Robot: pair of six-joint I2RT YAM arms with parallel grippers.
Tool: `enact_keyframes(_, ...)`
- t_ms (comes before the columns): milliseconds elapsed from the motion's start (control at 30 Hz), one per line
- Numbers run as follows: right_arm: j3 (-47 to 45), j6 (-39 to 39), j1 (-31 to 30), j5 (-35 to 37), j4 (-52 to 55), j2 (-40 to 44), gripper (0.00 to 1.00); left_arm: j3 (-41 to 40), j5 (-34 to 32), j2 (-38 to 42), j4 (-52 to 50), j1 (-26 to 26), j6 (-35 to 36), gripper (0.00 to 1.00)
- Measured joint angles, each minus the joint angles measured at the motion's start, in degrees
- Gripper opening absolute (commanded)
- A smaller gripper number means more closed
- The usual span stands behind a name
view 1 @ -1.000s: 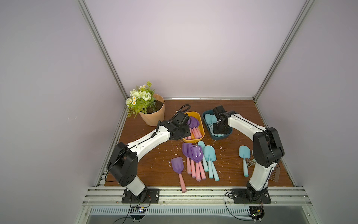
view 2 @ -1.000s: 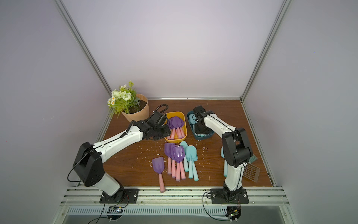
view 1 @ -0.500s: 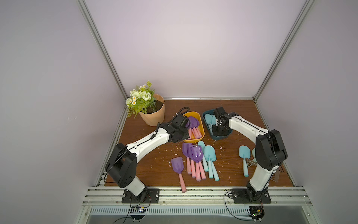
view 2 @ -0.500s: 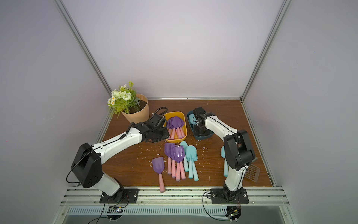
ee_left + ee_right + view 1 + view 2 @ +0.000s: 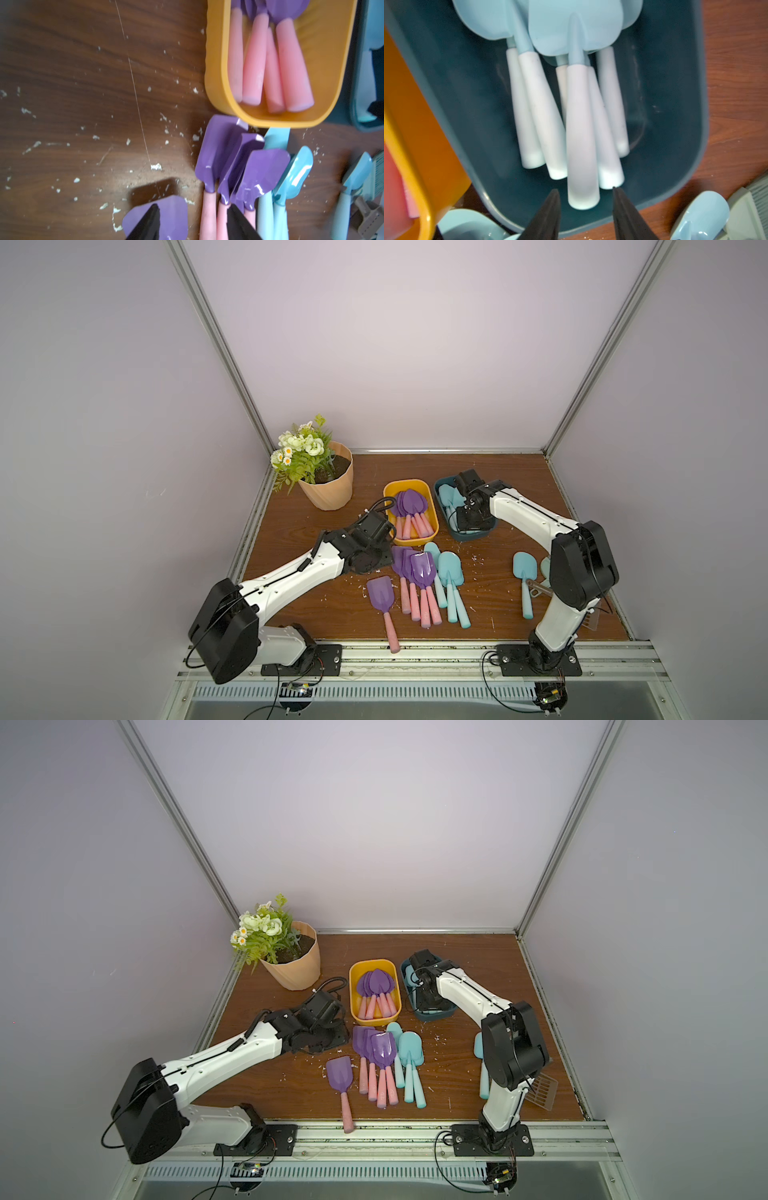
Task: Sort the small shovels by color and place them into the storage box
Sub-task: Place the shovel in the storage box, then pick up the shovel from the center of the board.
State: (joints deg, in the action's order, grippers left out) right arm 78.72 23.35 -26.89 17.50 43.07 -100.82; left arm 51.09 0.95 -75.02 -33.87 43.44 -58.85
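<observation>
Several purple shovels with pink handles (image 5: 409,506) lie in the yellow storage box (image 5: 433,512). Several aqua shovels (image 5: 577,29) lie in the dark teal storage box (image 5: 478,536). On the table lie a cluster of purple shovels (image 5: 420,570), a lone square purple shovel (image 5: 380,593), aqua shovels (image 5: 451,570) and one more aqua shovel (image 5: 522,570) to the right. My left gripper (image 5: 195,207) hovers open beside the purple cluster's blades, holding nothing. Open too, my right gripper (image 5: 584,189) is at the teal box's near end, its fingertips (image 5: 554,199) beside the topmost aqua handle (image 5: 581,135).
A flower pot (image 5: 328,485) stands at the back left. A brown slotted scoop (image 5: 542,1090) lies at the front right behind the right arm, and a green brush (image 5: 378,166) is nearby. White crumbs dot the wooden table (image 5: 316,531).
My right gripper's jaws have widened off the aqua shovel, which now rests in the teal box. The left arm has drawn back from the yellow box toward the purple cluster.
</observation>
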Motion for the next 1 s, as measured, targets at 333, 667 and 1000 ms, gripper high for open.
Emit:
enact_keyframes(333,0.1,0.2,0.0,-0.5,-0.4,6.7,0.46,-7.3,2.7,10.0,-8.2,16.0,-10.8,0.58)
enact_keyframes(667,0.1,-0.2,0.0,-3.3,-1.7,6.5,0.46,-7.4,5.0,1.4,-7.5,26.3,-19.0,0.58)
enact_keyframes(1000,-2.0,-0.9,0.0,-5.0,-3.8,6.5,0.46,-16.9,9.4,2.7,1.1,26.5,-23.1,0.43)
